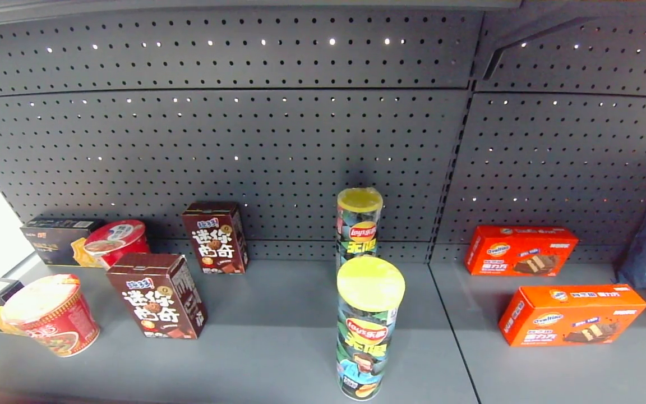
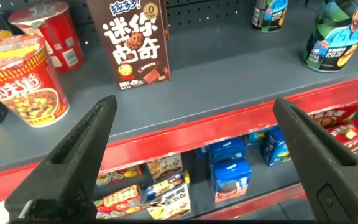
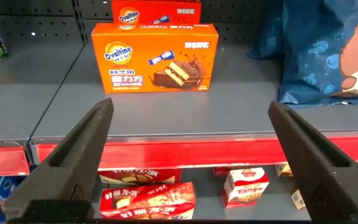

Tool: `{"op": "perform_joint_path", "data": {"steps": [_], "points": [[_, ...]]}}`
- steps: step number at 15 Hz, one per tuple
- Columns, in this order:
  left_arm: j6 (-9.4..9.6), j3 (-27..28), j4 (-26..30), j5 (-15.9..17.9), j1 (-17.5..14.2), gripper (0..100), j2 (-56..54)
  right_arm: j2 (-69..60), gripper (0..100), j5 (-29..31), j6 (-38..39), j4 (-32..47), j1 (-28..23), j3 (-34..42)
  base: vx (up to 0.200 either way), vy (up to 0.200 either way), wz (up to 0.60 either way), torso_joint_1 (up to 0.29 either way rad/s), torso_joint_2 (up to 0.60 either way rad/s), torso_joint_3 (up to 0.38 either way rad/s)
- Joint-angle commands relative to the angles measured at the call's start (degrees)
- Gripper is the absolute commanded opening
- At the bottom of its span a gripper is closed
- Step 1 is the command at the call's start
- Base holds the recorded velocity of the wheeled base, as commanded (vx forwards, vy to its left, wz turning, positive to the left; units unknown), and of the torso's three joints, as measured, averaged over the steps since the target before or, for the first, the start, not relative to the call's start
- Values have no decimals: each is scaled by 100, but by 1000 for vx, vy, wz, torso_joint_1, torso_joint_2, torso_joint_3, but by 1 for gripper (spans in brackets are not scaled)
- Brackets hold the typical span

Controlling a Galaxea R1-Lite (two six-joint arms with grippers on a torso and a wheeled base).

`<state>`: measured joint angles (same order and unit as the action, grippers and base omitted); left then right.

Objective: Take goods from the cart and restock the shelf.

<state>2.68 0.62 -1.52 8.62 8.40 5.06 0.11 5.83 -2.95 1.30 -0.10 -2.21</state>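
Note:
On the grey shelf (image 1: 278,336) stand two chip tubes with yellow lids, one in front (image 1: 367,331) and one behind (image 1: 358,227). Two brown biscuit boxes (image 1: 158,303) (image 1: 215,237) stand left of them, with red noodle cups (image 1: 51,314) (image 1: 115,241) further left. Two orange cake boxes (image 1: 572,314) (image 1: 519,249) lie on the right section. My left gripper (image 2: 194,155) is open and empty, in front of the shelf edge below the brown biscuit box (image 2: 129,40). My right gripper (image 3: 191,155) is open and empty, in front of the front orange cake box (image 3: 155,57).
Black boxes (image 1: 59,238) sit at the far left of the shelf. A blue bag with a bear print (image 3: 331,50) stands at the right end. A red front rail (image 3: 185,152) edges the shelf, and the lower shelf holds more packaged goods (image 2: 229,174).

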Motion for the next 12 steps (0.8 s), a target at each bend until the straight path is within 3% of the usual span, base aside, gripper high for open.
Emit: {"op": "perform_joint_path", "data": {"steps": [1,12], "points": [[-13,-1,-6,-1,4,100,21,15,100,-3,-21,1,1,1,0,0,0,0,0,0],[-31,-1,3,-1,4,100,21,15,100,-11,-21,-7,1,1,0,0,0,0,0,0]]}}
